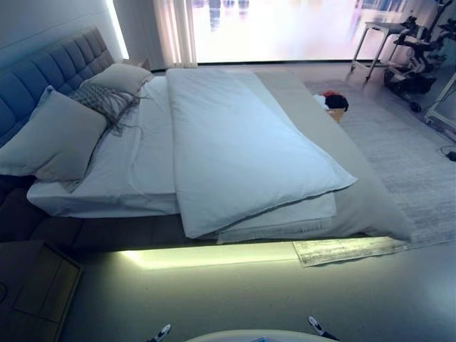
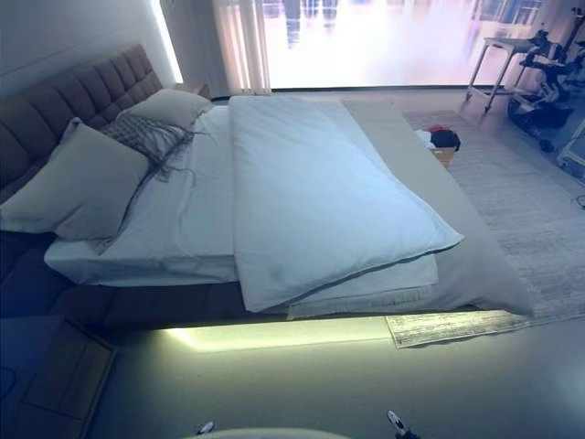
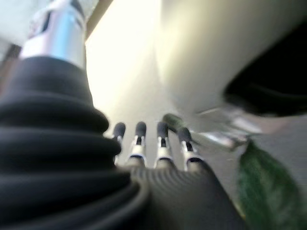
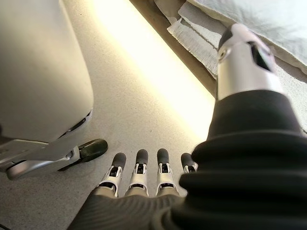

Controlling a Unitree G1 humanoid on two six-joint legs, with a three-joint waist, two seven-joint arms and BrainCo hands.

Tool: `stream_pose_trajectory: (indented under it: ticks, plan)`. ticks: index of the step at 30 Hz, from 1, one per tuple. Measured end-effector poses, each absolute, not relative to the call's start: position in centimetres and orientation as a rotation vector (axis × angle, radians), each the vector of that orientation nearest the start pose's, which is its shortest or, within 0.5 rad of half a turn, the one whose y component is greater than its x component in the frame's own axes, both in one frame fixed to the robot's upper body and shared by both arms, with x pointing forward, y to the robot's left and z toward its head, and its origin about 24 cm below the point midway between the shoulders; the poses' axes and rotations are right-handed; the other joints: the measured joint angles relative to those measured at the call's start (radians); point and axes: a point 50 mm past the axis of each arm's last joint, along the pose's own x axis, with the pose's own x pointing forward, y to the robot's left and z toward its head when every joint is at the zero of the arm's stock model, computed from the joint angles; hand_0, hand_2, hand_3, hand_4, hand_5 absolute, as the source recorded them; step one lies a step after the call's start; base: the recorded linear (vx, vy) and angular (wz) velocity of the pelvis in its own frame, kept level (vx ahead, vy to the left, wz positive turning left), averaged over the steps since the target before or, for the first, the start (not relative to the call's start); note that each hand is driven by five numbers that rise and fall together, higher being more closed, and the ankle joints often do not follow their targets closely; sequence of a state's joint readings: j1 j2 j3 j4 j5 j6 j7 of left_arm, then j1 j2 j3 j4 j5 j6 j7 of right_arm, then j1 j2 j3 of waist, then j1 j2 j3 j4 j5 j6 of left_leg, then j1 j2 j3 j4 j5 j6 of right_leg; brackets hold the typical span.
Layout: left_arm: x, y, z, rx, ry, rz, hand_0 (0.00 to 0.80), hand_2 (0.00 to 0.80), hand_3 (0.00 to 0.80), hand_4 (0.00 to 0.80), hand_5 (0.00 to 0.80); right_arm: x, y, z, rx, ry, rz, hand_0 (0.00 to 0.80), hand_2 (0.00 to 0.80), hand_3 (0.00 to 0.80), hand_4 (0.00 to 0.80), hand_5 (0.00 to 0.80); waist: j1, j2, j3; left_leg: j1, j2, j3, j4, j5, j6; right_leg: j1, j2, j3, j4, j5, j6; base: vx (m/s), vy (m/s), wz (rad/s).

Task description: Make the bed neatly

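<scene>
Partly folded duvet [image 1: 242,149] hides mattress; both hands hang open.

window [image 1: 285,28]: blown-out daylight glare | room dim, bluish | bed [image 1: 235,142] underglow strip [image 1: 214,254] warm on floor | left wrist view blurred

Duvet [image 1: 242,149] on bed [image 1: 370,199], pillows [image 1: 53,135] left, rug [image 1: 406,149] right.

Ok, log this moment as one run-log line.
stage: before contact | duvet: folded, covering only the foot half of the bed | pillows: at headboard | left hand: open, empty | right hand: open, empty
</scene>
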State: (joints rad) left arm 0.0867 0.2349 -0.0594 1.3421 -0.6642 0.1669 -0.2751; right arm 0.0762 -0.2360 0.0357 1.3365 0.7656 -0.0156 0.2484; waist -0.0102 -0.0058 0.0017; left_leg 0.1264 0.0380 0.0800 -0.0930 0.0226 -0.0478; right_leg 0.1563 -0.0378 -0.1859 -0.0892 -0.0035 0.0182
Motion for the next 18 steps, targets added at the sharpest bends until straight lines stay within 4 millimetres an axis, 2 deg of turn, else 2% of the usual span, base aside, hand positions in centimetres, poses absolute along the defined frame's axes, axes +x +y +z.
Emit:
stream_pose_trajectory:
  ticks: [10, 18]
  plan:
    - [1.8, 22.2, -17.2, -0.546, 1.424, 0.339, 0.000, 0.000, 0.000, 0.000, 0.000, 4.2, -22.4, -17.0, 0.562, 1.191, -0.415, 0.000, 0.000, 0.000, 0.000, 0.000, -0.002, -0.009, 0.002, 0.001, 0.001, 0.002, 0.000, 0.000, 0.000, 0.000, 0.001, 0.003, 0.000, 0.000, 0.000, 0.024, -0.030, 0.00]
    - [2.2, 22.4, -17.2, -0.511, 1.430, 0.337, 0.000, 0.000, 0.000, 0.000, 0.000, 4.0, -22.7, -17.1, 0.530, 1.199, -0.461, 0.000, 0.000, 0.000, 0.000, 0.000, -0.002, -0.009, 0.009, 0.001, 0.002, 0.004, 0.001, -0.001, -0.001, -0.002, 0.002, 0.009, 0.001, 0.000, 0.000, 0.009, -0.063, -0.02]
